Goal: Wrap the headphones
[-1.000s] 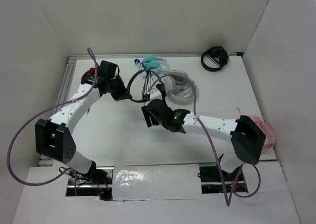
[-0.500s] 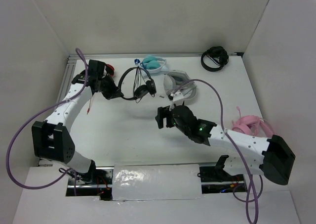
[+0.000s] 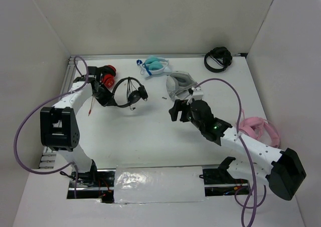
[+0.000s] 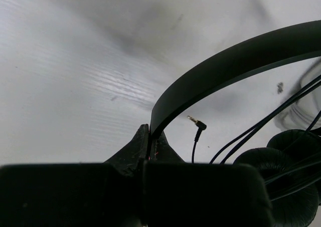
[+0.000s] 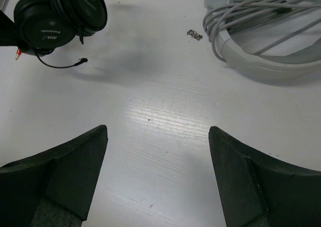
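Left wrist view — left fingers (image 4: pixel 134 149) clamp headphones (image 4: pixel 225 66) by headband; right fingers (image 5: pixel 65 162) spread wide

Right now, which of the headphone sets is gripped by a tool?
The slim all-black headphones: the left tool pinches their thin headband. The teal set, grey set, pink set, red-and-black set and bundled black headset sit in no tool.

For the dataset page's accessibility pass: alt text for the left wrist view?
The left gripper, shut, pinches the thin arched band of the black headphones over a white table. Their round earcups sit at lower right, crossed by thin strands of cable, with the angled plug visible near the fingertips.
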Available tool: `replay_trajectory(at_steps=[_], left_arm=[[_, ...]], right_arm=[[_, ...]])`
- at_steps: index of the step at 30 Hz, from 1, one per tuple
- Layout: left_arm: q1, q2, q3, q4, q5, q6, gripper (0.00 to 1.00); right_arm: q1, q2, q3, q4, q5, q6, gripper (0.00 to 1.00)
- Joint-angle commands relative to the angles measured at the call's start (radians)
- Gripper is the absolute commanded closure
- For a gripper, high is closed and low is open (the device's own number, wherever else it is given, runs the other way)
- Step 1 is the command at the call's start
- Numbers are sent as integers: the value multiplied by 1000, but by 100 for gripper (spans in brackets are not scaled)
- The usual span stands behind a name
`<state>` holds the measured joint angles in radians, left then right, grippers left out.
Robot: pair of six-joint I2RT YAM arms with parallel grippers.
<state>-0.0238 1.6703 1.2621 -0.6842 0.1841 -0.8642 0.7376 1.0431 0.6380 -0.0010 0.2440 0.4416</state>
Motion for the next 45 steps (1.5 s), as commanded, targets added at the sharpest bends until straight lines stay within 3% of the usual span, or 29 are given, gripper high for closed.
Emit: replay_trajectory(at_steps=[1,16,20,28,34,36,40,45], left_arm=[[7,48,39,-6,-26,-7,100],[7,273,143,-49,-51,-33,98],[5,310,177,-98,-89,-58,74],[5,286,152,-98,-94,-45,46],[5,206,126,-94,-91,-23,31],[4,151,118,-86,-81,-9,26],[-24,5,100,-84,-99,16,2],[-86,-308,-1,-86,-136,-27,1]], right_arm=[[-38,5,-4,22,-35,14,12],[-121,51,-15,45,-84,16,12],[-127,54,-15,44,-83,16,12],[-135,48,-15,38,-72,22,12],[-133,23,-23,45,-78,28,11],[-135,-1,-27,49,-69,35,0],[-144,-72,-35,18,15,142,0],[-199,-219,-46,-63,155,247,0]])
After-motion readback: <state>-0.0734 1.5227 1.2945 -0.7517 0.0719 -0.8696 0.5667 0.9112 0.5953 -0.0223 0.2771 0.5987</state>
